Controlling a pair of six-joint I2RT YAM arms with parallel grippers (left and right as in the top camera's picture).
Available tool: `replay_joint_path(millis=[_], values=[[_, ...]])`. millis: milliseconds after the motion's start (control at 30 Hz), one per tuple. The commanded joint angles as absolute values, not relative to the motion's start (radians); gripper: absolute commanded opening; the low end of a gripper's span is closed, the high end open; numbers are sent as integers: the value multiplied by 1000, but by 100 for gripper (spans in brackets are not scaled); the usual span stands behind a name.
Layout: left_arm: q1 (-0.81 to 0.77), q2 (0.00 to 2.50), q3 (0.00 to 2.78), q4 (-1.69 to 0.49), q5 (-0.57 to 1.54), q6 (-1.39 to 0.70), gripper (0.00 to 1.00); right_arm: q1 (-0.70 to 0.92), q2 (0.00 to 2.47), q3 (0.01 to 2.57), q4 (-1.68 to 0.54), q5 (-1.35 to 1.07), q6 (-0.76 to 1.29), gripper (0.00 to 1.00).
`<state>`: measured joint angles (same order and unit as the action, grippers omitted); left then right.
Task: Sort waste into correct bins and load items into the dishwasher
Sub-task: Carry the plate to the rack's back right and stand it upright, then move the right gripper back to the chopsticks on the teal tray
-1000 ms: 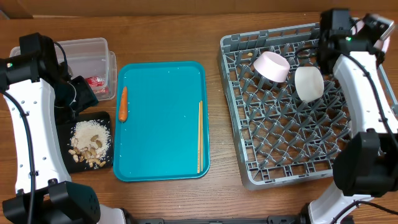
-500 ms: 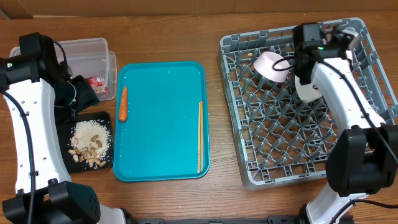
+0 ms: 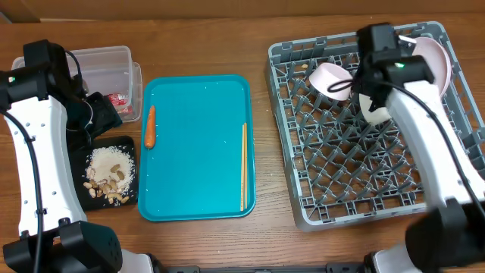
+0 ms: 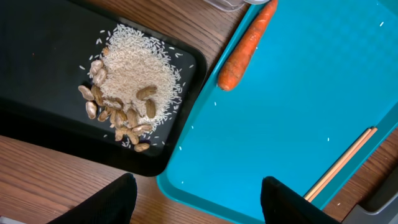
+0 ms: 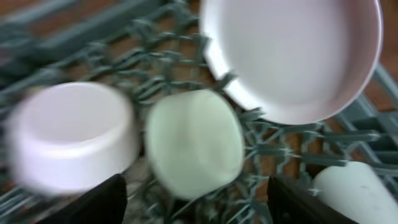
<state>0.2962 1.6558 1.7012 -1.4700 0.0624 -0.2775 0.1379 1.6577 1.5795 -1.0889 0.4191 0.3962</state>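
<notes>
Overhead, carrot (image 3: 150,126) and chopsticks (image 3: 243,167) lie on the teal tray (image 3: 197,136), centre frame; left gripper (image 4: 198,182) and right gripper (image 5: 196,184) both gape wide, empty (pink bowl (image 3: 331,79) sits in the rack (image 3: 356,182), upper right).

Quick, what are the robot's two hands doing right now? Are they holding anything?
The left gripper is open, holding nothing.
The right gripper is open, holding nothing.

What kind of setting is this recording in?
Probably a mock dish-clearing station on a wooden table: a grey dish rack holding bowls, a teal serving tray, a black tray of food scraps.
</notes>
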Motion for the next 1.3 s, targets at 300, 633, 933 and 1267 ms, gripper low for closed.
replay_joint_path(millis=[300, 633, 933, 1267], values=[[299, 1647, 1717, -1470, 52, -258, 68, -2, 1537, 1612, -1026, 321, 351, 4], [299, 1647, 1716, -1469, 52, -259, 67, -484, 1604, 1610, -733, -6, 303, 4], [299, 1647, 1710, -1470, 52, -258, 67, -529, 1827, 1610, -715, -285, 271, 4], [299, 1647, 1702, -1470, 52, -258, 67, -494, 1868, 1611, -843, -757, -60, 4]])
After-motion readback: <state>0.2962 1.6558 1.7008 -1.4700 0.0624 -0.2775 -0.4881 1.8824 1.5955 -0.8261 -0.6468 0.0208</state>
